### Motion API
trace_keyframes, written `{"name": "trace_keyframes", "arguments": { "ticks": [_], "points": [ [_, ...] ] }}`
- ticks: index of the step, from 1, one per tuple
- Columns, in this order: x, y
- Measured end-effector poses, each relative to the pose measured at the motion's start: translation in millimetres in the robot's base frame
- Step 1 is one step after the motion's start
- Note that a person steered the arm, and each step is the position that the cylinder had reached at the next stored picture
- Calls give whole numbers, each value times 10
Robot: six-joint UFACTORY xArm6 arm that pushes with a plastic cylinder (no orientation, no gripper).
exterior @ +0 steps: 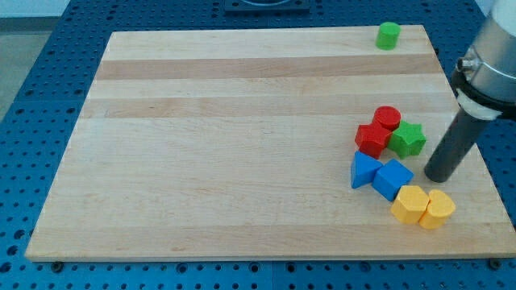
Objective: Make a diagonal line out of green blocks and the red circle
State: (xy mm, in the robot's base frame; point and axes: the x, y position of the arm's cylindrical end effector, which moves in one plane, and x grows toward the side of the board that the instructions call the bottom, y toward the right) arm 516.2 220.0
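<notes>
Moving my tip [439, 177] beside green star [408, 138] (apart)

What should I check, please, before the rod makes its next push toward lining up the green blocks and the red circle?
1. My tip visible on the board: ok.
2. Tip clear of blocks, right of the green star: ok.
3. Red circle free to push alone: not ok, it touches the red star.
4. Green cylinder near the others: not ok, it sits at the top edge.
5. Diagonal formed: not ok.
</notes>
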Motion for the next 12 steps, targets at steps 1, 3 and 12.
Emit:
{"name": "trace_keyframes", "arguments": {
  "ticks": [1,3,12],
  "points": [
    [-164,-22],
    [-449,-40],
    [-1101,-745]
  ]
}}
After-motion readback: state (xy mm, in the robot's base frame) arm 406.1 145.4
